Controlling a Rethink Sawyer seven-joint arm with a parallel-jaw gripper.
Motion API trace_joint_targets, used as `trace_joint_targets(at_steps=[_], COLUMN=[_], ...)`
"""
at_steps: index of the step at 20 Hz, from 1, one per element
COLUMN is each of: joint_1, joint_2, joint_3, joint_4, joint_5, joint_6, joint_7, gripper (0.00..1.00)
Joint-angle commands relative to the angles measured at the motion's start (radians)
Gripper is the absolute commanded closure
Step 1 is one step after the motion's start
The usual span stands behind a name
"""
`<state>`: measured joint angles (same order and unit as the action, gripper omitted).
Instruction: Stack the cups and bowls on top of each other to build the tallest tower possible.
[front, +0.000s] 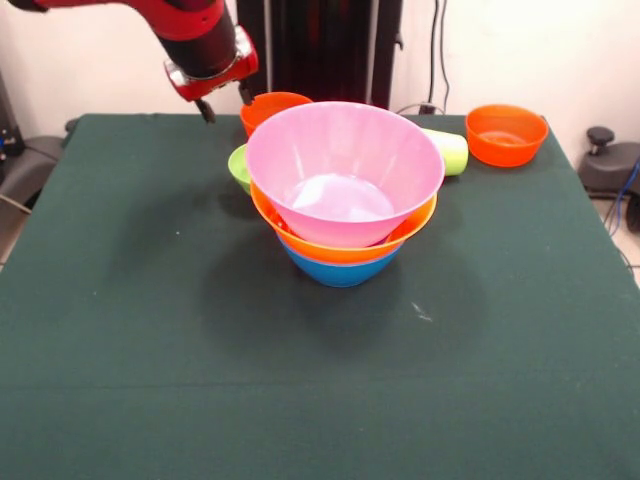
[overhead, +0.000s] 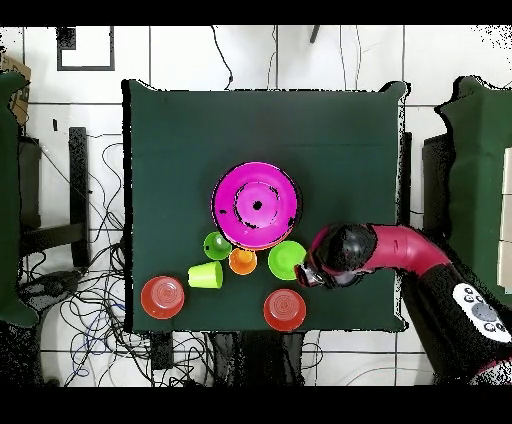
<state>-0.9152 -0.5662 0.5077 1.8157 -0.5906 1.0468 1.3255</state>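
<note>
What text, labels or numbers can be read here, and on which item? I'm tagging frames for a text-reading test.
None can be read.
The pink bowl, the other bowls and the cups are plain plastic without print.
The arm bears small round marks on its black part in the overhead view, too small to read.
The table carries no sign.

— What sort of place is this?

— A robotics lab, by the look of it. A red and black arm (overhead: 420, 255) reaches over a table (overhead: 180, 150) covered in dark green cloth.

— Anything else?

— Loose cables (overhead: 85, 300) sprawl across a pale tiled floor (overhead: 270, 60) around the table, and more cables (front: 436, 50) hang down a plain white wall (front: 520, 40).
</note>
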Motion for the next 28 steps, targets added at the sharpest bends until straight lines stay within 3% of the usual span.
trace_joint_targets(at_steps=[1,11,22,28], joint_1=[0.057,0.042,0.083,0.101], joint_2=[0.100,0.067,0.129,0.162], joint_3=[-0.045,-0.057,-0.146,-0.184], joint_4=[0.006,0.079,-0.005,-0.018], joint_5=[-0.062,-0.056,-0.154,-0.158], joint_6=[-0.098,-0.144,-0.257,-0.299], joint_7=[0.053,0.073,0.115,0.131], gripper=[0.00,0.00,0.00,0.00])
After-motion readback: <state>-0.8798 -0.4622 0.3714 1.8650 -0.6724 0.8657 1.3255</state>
